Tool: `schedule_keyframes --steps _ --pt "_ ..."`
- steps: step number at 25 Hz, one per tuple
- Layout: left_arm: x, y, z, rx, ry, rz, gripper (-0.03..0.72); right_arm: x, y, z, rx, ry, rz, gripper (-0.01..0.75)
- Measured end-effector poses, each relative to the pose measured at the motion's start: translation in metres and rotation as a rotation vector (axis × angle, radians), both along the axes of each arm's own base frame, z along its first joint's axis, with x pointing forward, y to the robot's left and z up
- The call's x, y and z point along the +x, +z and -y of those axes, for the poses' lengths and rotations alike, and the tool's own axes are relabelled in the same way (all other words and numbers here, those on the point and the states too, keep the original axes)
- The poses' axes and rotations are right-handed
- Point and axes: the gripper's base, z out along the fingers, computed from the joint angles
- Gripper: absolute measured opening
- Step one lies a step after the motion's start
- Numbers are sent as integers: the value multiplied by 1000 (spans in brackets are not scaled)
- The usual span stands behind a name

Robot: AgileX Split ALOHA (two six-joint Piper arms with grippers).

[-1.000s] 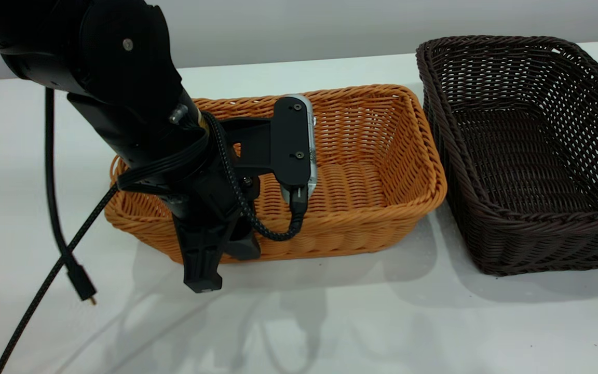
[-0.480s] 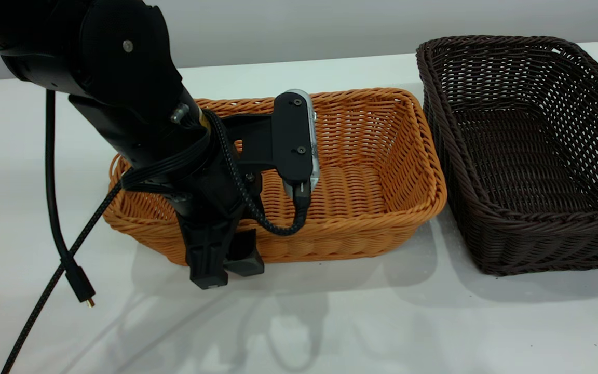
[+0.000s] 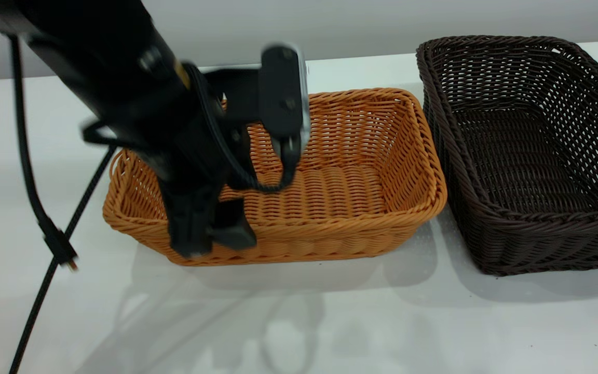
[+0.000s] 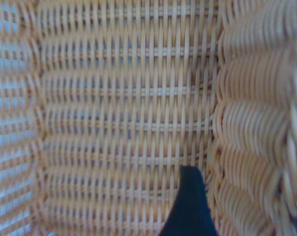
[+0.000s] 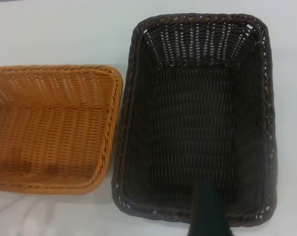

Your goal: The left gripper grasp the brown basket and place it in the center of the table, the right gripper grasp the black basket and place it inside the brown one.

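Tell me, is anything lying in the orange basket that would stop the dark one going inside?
Nothing lies in the brown basket; only the left pincer sits at its near rim. The black basket stands beside it.

The left arm (image 3: 102,62) is a bulky matte-black body with rounded housings, a small round screw head and a brass-coloured ring near the wrist. A flat black bracket carries a camera module (image 3: 284,96) with a black face, silver edge and small screws. A braided black cable (image 3: 257,182) loops from the module's lower end back to the wrist. A smooth black cable and a braided one (image 3: 44,228) hang beside the arm, the smooth one ending in a plug. The left pincer (image 3: 208,236) has blocky black fingers. The right pincer shows only one slim black pointed finger (image 5: 207,211).
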Motion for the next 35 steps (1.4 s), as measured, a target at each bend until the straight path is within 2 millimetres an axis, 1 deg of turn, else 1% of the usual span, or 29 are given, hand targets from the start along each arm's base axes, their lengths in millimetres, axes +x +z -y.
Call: schedule_keyframes --steps 5,8,13,16,18,21,23,26,30,33,35 --pt "-12 39 -2 -68 66 2 503 -2 -1 -2 17 8 -29 411" --pt "-22 65 -4 -139 137 -1 503 -4 -2 -4 73 -10 -62 411" --pt "-41 107 -5 -295 214 11 503 -2 2 -11 209 -32 -45 411" --pt "-49 127 -9 -384 241 20 503 1 6 -16 341 -66 -32 411" --pt "-53 137 -10 -437 266 14 503 3 8 -19 428 -86 -47 411" --pt "-57 146 -13 -476 271 22 503 7 6 -19 527 -161 -84 411" --pt "-58 148 -13 -481 267 35 503 10 -1 -16 587 -251 -115 411" --pt "-58 148 -14 -480 266 35 503 13 -19 -11 666 -402 -158 411" --pt "-58 148 -14 -481 266 37 503 10 -54 -8 789 -604 -250 411" --pt "-57 149 -13 -487 266 44 503 4 -85 -7 864 -740 -326 411" --pt "-57 149 -13 -487 266 45 503 3 -101 -7 904 -818 -369 411"
